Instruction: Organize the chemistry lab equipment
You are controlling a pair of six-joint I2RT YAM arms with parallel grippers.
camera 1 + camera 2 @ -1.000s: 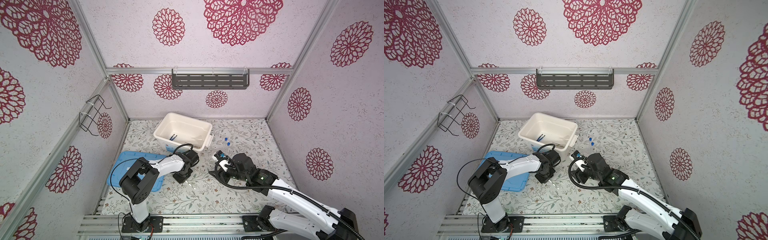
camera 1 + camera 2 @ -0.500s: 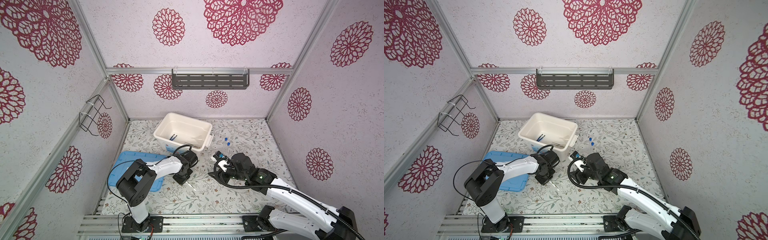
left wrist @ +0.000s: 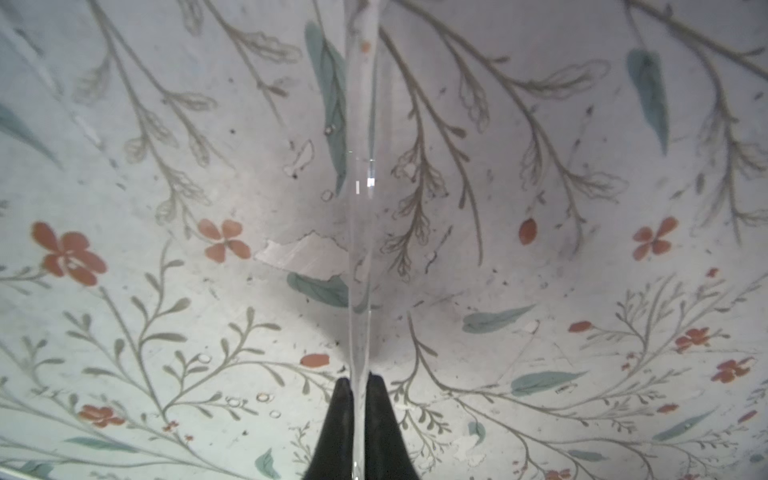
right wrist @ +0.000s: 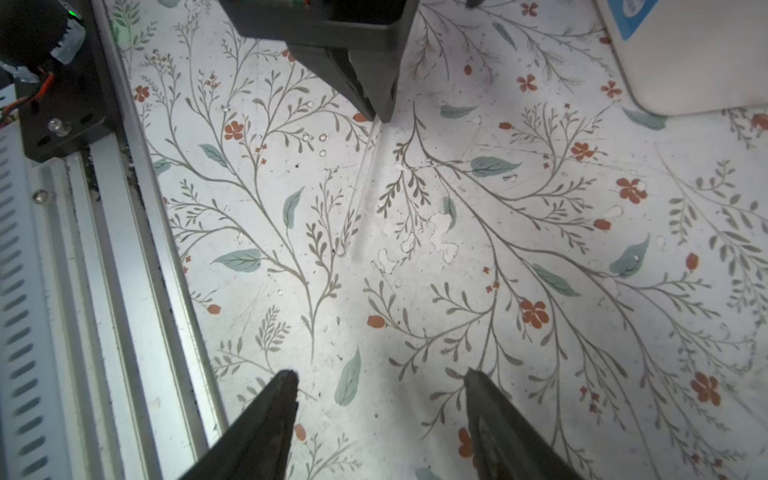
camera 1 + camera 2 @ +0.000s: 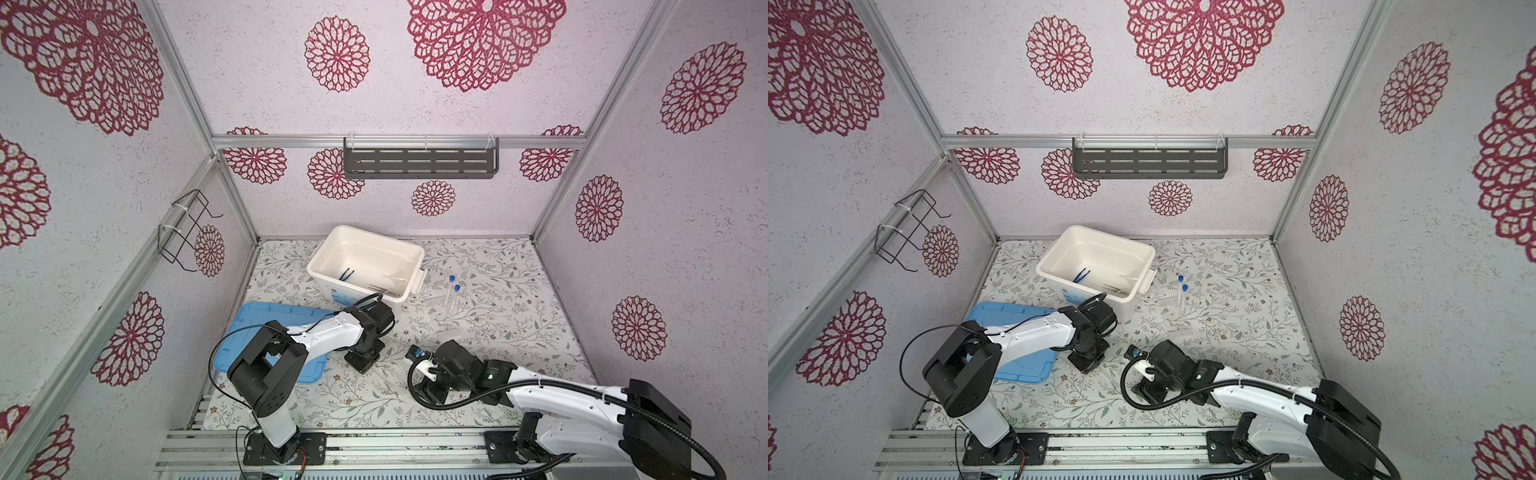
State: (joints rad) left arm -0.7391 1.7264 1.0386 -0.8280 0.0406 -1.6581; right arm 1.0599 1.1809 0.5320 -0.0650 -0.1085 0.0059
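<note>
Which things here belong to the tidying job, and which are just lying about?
Job: glass rod in the left gripper, two capped tubes, blue tweezers, metal tweezers.
Lying about: blue lid, wall shelf, wire rack.

I am making out no readable words anywhere; a blue label (image 5: 343,296) is showing on the side of the white box (image 5: 374,253), its print coming through too blurred.
</note>
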